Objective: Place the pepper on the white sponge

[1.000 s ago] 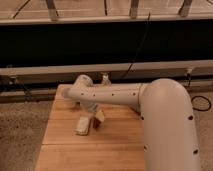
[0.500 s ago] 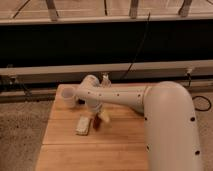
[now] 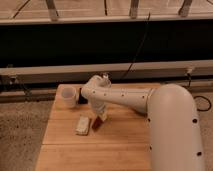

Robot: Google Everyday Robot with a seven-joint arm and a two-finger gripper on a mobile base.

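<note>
Gripper shifted right, pepper lying on the table

Since a second ago the gripper (image 3: 100, 120) has been swung slightly right and down; the pepper (image 3: 97, 123) appears between its closing fingers, just beside the white sponge (image 3: 83, 125) on the wooden table (image 3: 120, 150), not yet on it. A white cup (image 3: 69, 95) stands behind

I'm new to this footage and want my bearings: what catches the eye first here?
A bulky white robot arm fills the right side and reaches left over a wooden table. Its pincer hangs just right of the white sponge, with the dark red pepper at its tip. A white cup stands at the table's far left.
</note>
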